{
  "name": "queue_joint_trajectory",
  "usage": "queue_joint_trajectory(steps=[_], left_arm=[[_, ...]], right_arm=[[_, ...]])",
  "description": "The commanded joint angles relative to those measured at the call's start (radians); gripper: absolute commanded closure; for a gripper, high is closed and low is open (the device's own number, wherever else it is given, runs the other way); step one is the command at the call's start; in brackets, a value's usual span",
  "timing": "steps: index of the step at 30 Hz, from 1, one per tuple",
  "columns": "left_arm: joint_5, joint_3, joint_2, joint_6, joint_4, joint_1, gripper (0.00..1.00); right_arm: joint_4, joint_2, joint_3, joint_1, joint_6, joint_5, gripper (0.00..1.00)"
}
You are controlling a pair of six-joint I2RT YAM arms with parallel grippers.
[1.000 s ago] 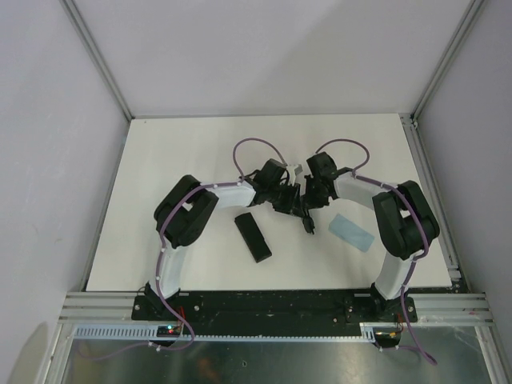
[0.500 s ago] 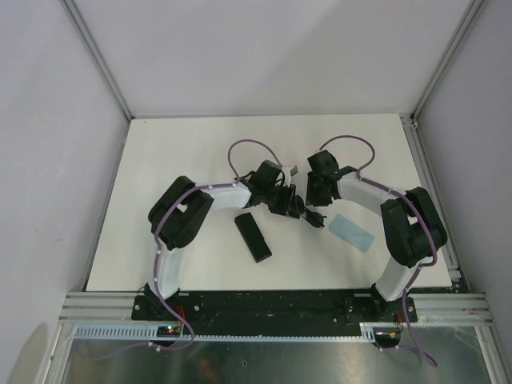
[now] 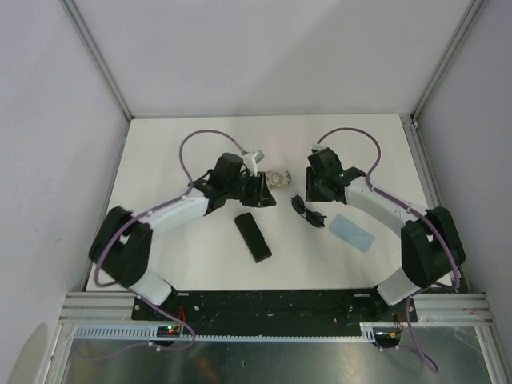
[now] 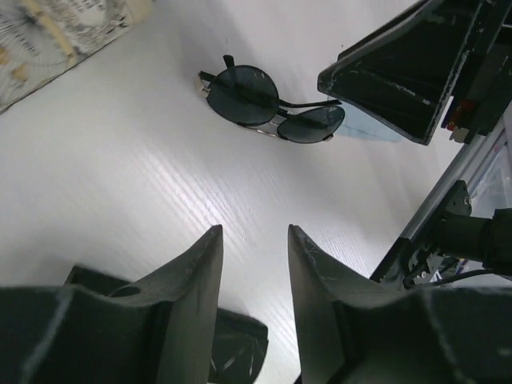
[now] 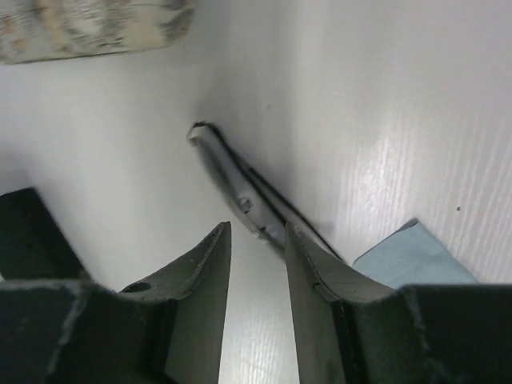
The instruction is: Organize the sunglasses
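The thin wire-framed sunglasses (image 3: pixel 309 213) with dark rounded lenses lie folded on the white table (image 3: pixel 192 152), free of both grippers. The left wrist view shows them (image 4: pixel 268 106) ahead of my left gripper (image 4: pixel 254 232), which is open and empty. My left gripper (image 3: pixel 264 194) sits left of the glasses, beside the beige case. My right gripper (image 3: pixel 315 192) hangs just behind the glasses. In the right wrist view they (image 5: pixel 237 194) lie edge-on just past my right gripper (image 5: pixel 258 228), whose jaws stand open with nothing between them.
A beige patterned oval case (image 3: pixel 278 178) lies between the two grippers at the back. A black oblong case (image 3: pixel 253 236) lies nearer the front, left of the glasses. A pale blue cloth (image 3: pixel 352 232) lies to their right.
Both arms have drawn apart. The right gripper has opened and the wire sunglasses now lie on the table. The left arm swung left, uncovering the beige case.
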Motion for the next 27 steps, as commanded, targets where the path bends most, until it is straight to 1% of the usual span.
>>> queue_joint_trajectory(steps=[1,5,8,9,10,15,19,22,27], left_arm=[[-0.088,-0.123,-0.176,-0.024,-0.015,0.019,0.50],[-0.206,-0.267,-0.327,-0.105,-0.015,0.020,0.27],[-0.301,-0.357,-0.421,-0.174,-0.014,0.019,0.09],[-0.334,-0.383,-0.446,-0.197,-0.014,0.019,0.05],[-0.355,-0.410,-0.469,-0.232,-0.014,0.018,0.03],[-0.474,-0.488,-0.519,-0.402,-0.014,0.013,0.01],[-0.517,-0.514,-0.500,-0.528,-0.015,0.002,0.00],[-0.554,-0.494,-0.445,-0.578,-0.014,-0.019,0.00],[-0.595,-0.433,-0.323,-0.629,-0.013,-0.067,0.01]], right_arm=[[0.012,-0.082,0.003,0.083,-0.011,0.025,0.62],[0.054,-0.075,0.001,0.204,0.028,0.029,0.66],[0.097,-0.054,-0.011,0.270,0.070,0.039,0.68],[0.118,-0.049,-0.023,0.290,0.089,0.041,0.69],[0.138,-0.044,-0.035,0.304,0.104,0.043,0.71],[0.269,-0.038,-0.148,0.354,0.193,0.034,0.88],[0.372,-0.020,-0.243,0.366,0.254,0.003,0.98],[0.446,0.000,-0.289,0.367,0.274,-0.027,1.00],[0.533,0.048,-0.309,0.373,0.290,-0.104,1.00]])
